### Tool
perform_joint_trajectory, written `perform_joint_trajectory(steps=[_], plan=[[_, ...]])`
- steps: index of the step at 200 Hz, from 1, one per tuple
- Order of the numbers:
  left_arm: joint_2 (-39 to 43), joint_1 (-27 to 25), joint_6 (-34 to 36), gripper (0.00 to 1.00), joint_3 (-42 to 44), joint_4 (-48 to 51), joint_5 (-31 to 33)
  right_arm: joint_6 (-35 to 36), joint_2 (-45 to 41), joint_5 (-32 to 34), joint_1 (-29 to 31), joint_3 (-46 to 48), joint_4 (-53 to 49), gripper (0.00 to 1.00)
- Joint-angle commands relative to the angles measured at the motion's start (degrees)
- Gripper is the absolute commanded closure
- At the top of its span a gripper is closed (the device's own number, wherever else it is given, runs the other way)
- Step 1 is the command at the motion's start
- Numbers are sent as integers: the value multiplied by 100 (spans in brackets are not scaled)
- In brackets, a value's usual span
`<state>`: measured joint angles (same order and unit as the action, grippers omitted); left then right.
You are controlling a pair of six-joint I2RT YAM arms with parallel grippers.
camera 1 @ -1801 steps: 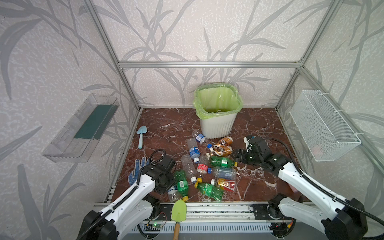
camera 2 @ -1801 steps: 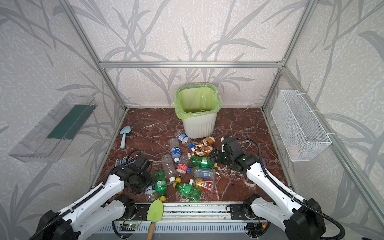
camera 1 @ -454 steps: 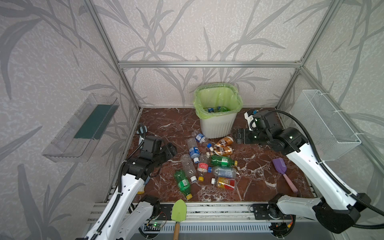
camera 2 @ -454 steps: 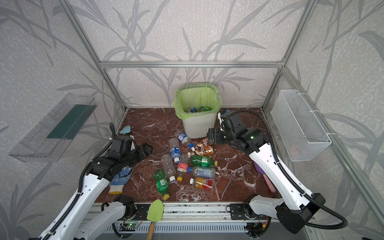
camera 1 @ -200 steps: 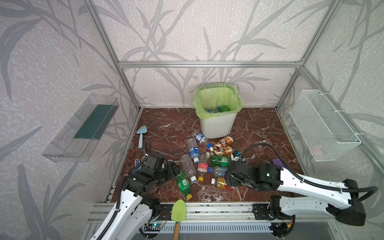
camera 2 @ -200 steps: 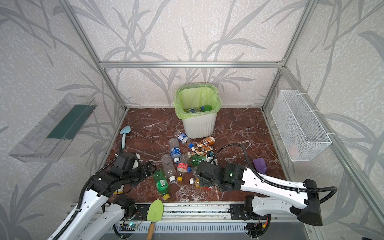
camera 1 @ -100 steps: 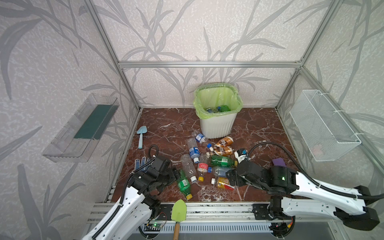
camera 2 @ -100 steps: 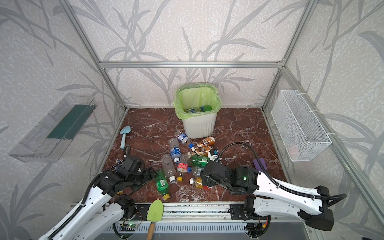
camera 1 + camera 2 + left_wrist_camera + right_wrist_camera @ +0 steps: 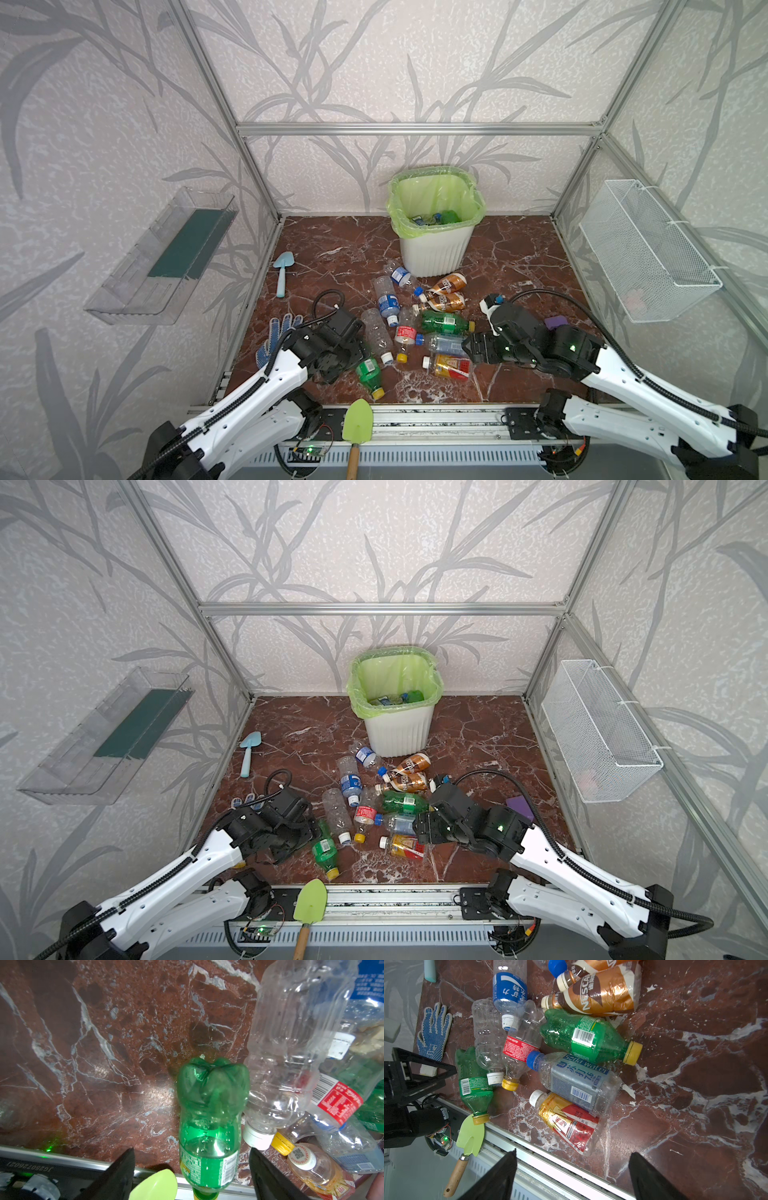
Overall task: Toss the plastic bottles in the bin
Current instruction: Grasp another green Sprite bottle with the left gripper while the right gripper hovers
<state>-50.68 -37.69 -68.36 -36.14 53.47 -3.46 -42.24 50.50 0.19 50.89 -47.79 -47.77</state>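
Two grippers are working low over the heap of plastic bottles (image 9: 419, 328) that is lying on the marble floor (image 9: 515, 257) between the bin (image 9: 434, 232) at the back edge and the metal rail (image 9: 436, 409) along the front edge. Both sets of jaws are standing apart and holding nothing. The left gripper (image 9: 191, 1169) is straddling the green bottle (image 9: 209, 1118) nearest the front edge, one finger (image 9: 118, 1174) on either side of its labelled waist. The right gripper (image 9: 572, 1174) is hanging above the red and yellow bottle (image 9: 569, 1124), with the pale soda water bottle (image 9: 577, 1082) touching that one just behind. For the left arm, a good grasp probably means coming down squarely across the green bottle's belly and closing there, not on the tapering neck (the thin plastic will likely give and slip). That bottle is lying flat, its long axis running from back to front, its yellow cap (image 9: 378, 393) pointing at the front rail and almost meeting the blade of the green spade (image 9: 357, 422). The clear bottle (image 9: 291, 1047) is lying just beside it, nearly parallel, so the far finger should slide between the two without dragging the neighbour along. In a top view, several bottles are already lying inside the bin's green bag (image 9: 392, 675), while about ten are waiting on the floor.
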Motion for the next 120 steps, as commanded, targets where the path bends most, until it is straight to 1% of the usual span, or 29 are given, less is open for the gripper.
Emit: perform_joint_trajectory(steps=[1,21,53,79,120], plan=[[-21,-138,-343,15,-179,116,285,419,66,-820,-311,160,169,15],[-110,-208,-369,15,-115,-103,250,513,118,-1048,-505,299,263,15],[-338,-247,-315,16,-100,-196,215,468,97,-1099,-537,475,442,15],[-442,-248,-179,20,-25,-282,208,294,-84,-959,-537,632,548,15],[-597,-241,-124,20,290,-692,115,117,-131,-617,-537,754,728,15]])
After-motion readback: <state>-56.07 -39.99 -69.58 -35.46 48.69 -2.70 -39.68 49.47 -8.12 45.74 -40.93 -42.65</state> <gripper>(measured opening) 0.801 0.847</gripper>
